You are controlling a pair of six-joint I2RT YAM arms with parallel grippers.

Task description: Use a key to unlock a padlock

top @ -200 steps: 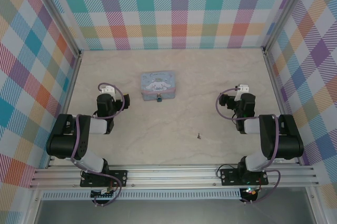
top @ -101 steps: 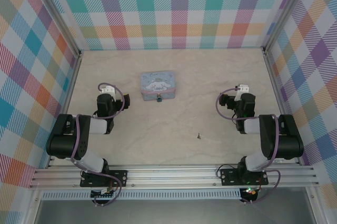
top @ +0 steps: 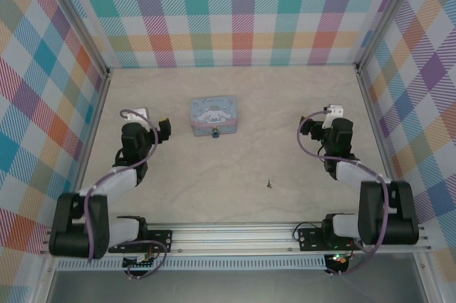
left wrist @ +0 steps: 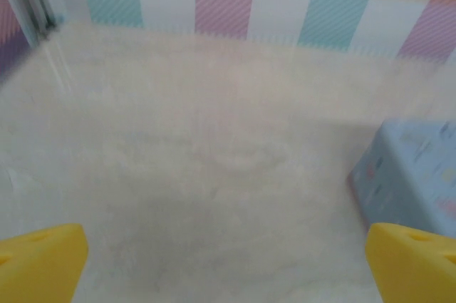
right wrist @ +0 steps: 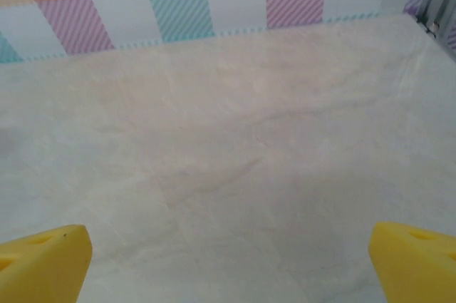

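Observation:
The padlock point(top: 214, 132) is a tiny dark piece hanging at the front edge of the pale blue cartoon tin point(top: 212, 116). The key point(top: 268, 183) is a dark speck lying alone on the marble table, nearer the right arm. My left gripper point(top: 142, 125) hovers left of the tin and is open, its yellow fingertips point(left wrist: 39, 260) far apart over bare table. The tin's corner point(left wrist: 410, 175) shows at the right of the left wrist view. My right gripper point(top: 329, 125) is up at the right, open, with its fingertips point(right wrist: 417, 260) spread over bare table and nothing between them.
Plaid walls close the table on the left point(top: 50, 103), back point(top: 235, 18) and right point(top: 413, 103). An aluminium rail point(top: 235, 235) carries both arm bases along the near edge. Open marble lies between the tin and the key.
Both arms have lifted, their elbows swinging back toward the near edge. The left gripper has risen, the right gripper a little less. Tin, padlock and key have not moved.

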